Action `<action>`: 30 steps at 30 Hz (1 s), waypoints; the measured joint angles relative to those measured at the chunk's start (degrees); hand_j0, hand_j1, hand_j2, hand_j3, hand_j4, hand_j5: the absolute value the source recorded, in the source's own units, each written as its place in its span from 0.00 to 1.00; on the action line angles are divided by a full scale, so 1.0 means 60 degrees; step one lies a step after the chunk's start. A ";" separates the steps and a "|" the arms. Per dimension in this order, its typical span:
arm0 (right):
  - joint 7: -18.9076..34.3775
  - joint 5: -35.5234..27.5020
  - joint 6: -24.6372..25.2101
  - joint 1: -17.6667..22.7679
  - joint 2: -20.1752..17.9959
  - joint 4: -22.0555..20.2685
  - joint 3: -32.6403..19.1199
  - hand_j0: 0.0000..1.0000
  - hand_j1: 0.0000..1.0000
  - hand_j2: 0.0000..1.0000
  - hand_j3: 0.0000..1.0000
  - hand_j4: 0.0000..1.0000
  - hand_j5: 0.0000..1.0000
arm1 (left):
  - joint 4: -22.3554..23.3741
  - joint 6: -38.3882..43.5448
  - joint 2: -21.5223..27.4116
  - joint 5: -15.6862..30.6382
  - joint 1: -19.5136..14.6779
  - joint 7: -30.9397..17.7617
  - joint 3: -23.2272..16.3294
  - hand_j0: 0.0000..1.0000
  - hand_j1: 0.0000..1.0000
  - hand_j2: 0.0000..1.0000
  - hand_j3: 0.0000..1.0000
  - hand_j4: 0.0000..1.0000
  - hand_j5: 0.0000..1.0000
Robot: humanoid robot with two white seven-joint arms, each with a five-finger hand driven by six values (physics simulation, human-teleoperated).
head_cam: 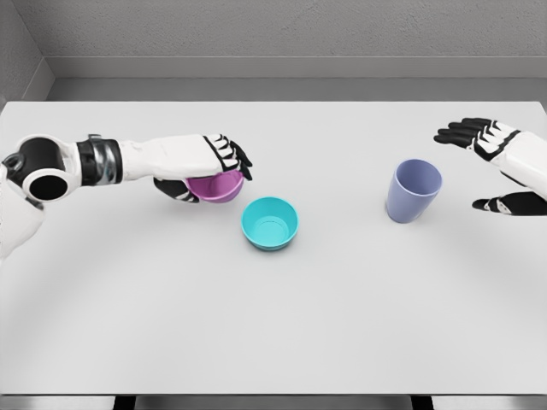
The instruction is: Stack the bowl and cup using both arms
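Nearby, left hand [208, 167] clutching pink bowl [217, 187] beside teal bowl [270, 222]; spread right hand [494, 164] near purple cup [413, 190].

Left hand [208, 166] reaches in from left, fingers curled over rim of purple bowl [217, 186], thumb under it; bowl held tilted, just above white table [342, 325]. Teal bowl [270, 223] upright on table, just right of and below left hand, close to purple bowl, contact unclear. Right hand [500, 166] at right edge, fingers spread, holding nothing. Lavender cup [413, 190] upright, just left of right hand, apart from it.
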 measured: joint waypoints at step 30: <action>0.0000 0.0000 0.0000 0.0000 0.0009 0.0029 -0.0022 1.00 1.00 1.00 1.00 1.00 1.00 | -0.0645 0.0006 -0.1026 -0.0302 0.0044 0.0005 -0.1016 0.58 0.58 0.58 0.58 0.58 0.58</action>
